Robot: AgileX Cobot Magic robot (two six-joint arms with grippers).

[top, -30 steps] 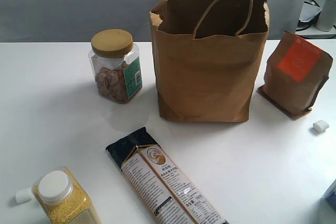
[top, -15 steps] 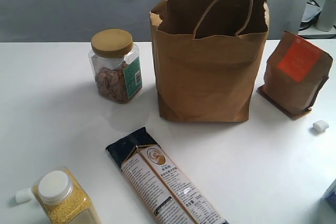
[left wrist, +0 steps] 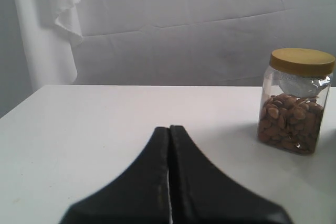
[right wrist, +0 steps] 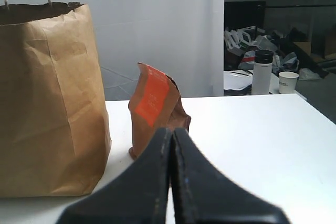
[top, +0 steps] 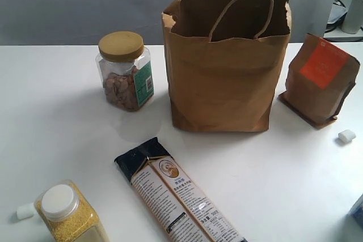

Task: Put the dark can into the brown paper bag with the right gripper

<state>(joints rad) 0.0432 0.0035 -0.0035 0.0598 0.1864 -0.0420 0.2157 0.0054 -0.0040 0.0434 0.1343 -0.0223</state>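
Can not visible in any view; possibly inside bag (top: 221,83), cannot tell. Bag upright, mouth open. Right gripper (right wrist: 170,131) pinched together, empty, well above the table, facing pouch (right wrist: 156,109) beside bag; likely the nearer arm.

The left claw (left wrist: 169,129) is matte black: two smooth fingers (left wrist: 137,182), broad at the base, sweep in concave curves to a narrow tip, with a thin pale seam between them. The right claw (right wrist: 171,129) has the same black, tapered shape, with a dull grey sheen on its flanks.
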